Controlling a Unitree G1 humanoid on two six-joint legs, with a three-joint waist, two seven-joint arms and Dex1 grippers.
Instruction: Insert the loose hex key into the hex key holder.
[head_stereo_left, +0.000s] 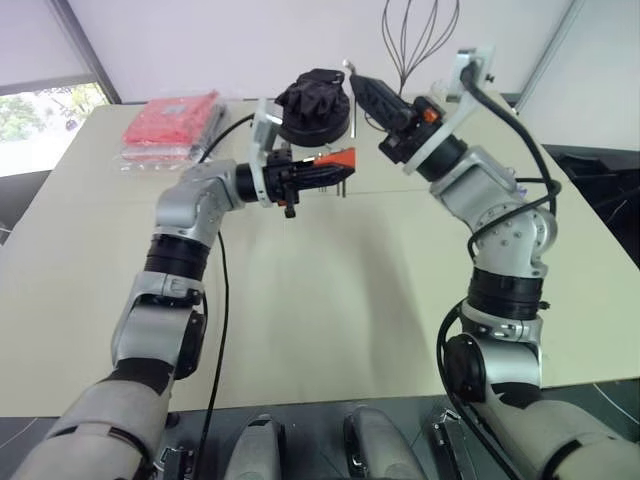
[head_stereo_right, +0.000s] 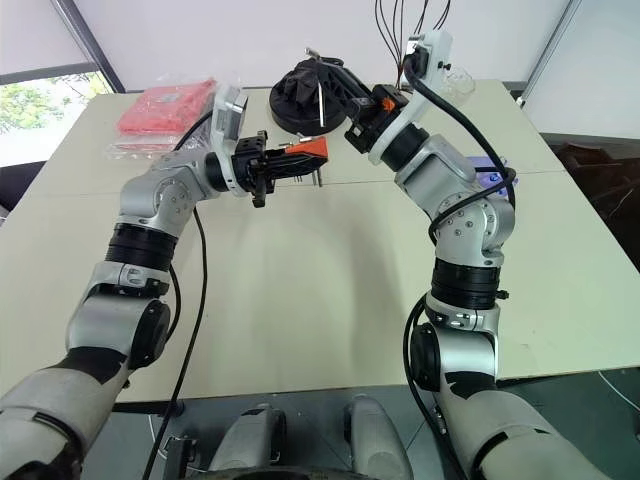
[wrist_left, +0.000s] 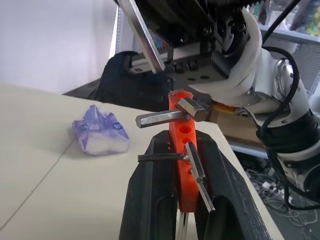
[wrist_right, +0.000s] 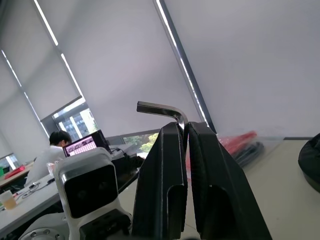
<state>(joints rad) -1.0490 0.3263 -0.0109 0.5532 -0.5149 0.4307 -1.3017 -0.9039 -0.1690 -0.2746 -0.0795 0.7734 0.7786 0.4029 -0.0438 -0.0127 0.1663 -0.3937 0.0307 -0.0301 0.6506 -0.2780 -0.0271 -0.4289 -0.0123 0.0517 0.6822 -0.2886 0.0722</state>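
Your left gripper clamps the hex key holder, upper centre of frame. Your right gripper pinches the loose hex key, just right of it.

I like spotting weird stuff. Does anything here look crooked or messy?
Nothing is spilled or broken. The left tool is shut on the hex key holder, whose keys stick out at different angles, which is normal. The right tool pinches the loose hex key. A crumpled purple-white pouch lies on the table.
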